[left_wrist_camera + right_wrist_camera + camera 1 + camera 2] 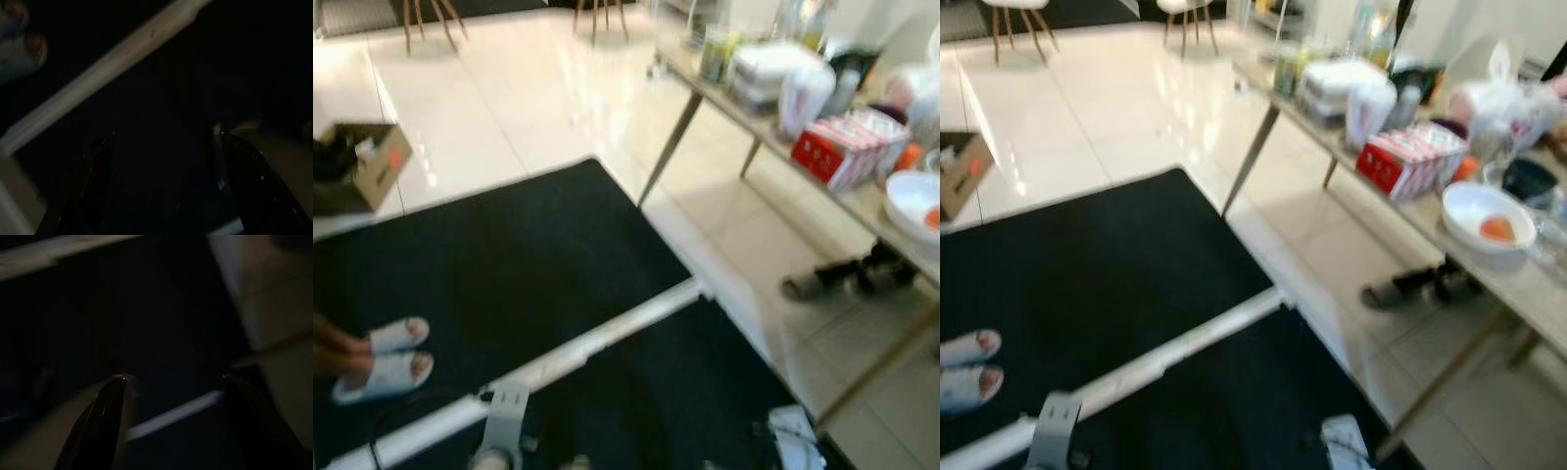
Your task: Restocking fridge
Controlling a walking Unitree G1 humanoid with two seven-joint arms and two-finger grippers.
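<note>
1. Black mat (509, 264) on tiled floor, crossed by a white strip (558, 362).
2. Desk (1410, 211), right: red carton (1400, 162), white bowl (1485, 215) beside it.
3. Cardboard box (367, 166), left.
4. Left claw (161, 181), right claw (171, 421): fingers apart, holding nothing, above mat.

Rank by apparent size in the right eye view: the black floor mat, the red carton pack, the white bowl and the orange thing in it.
1. Black floor mat, by far.
2 and 3. Red carton pack and white bowl look alike; no ranking.
4. Orange thing in the bowl.
</note>
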